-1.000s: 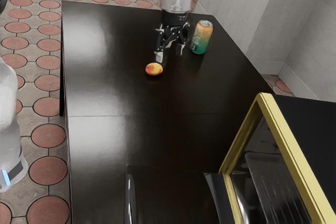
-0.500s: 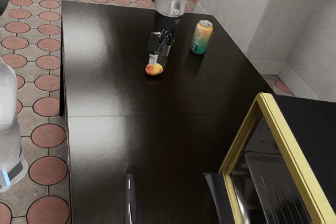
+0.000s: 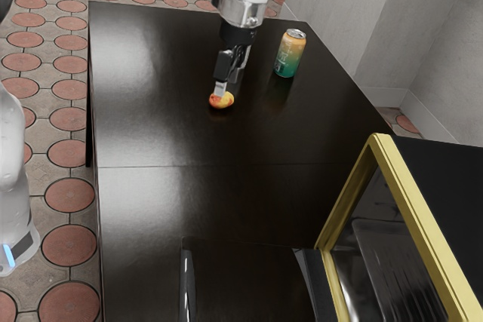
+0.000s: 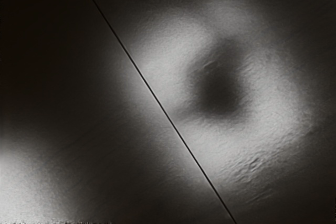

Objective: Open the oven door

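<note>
Claw (image 3: 226, 85) points down at a small red-and-yellow fruit (image 3: 225, 102), its fingers apart and gripping nothing; whether one touches the fruit is unclear. A drinks can (image 3: 289, 54) stands upright nearby on the dark counter (image 3: 151, 201). Well apart, toward the exterior view's lower right, is a yellow-framed oven (image 3: 416, 209). Its door (image 3: 245, 284) appears already lowered, probably supported by its hinges, the handle (image 3: 187, 284) along the outer edge. Opening seems largely done, so the claw likely needs no hold there.
</note>
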Controlling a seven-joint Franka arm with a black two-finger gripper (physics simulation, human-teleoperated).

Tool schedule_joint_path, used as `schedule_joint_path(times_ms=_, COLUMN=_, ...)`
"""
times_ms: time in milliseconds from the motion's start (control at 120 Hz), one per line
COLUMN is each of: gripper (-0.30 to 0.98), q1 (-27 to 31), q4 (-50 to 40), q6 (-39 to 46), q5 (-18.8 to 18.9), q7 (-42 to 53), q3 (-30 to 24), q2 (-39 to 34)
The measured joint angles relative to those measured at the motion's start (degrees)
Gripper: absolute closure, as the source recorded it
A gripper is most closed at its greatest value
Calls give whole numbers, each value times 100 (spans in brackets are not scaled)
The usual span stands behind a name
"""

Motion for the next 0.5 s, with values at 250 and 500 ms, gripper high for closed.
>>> schedule_joint_path(times_ms=250, gripper=0, q1=1, q4=-28, q6=7, q5=-8, q7=-196, q3=-2, q2=-24)
schedule_joint_path(times_ms=500, gripper=0, q1=0, q4=-104, q6=13, q5=-32, q7=-324, q3=-8, q2=-72)
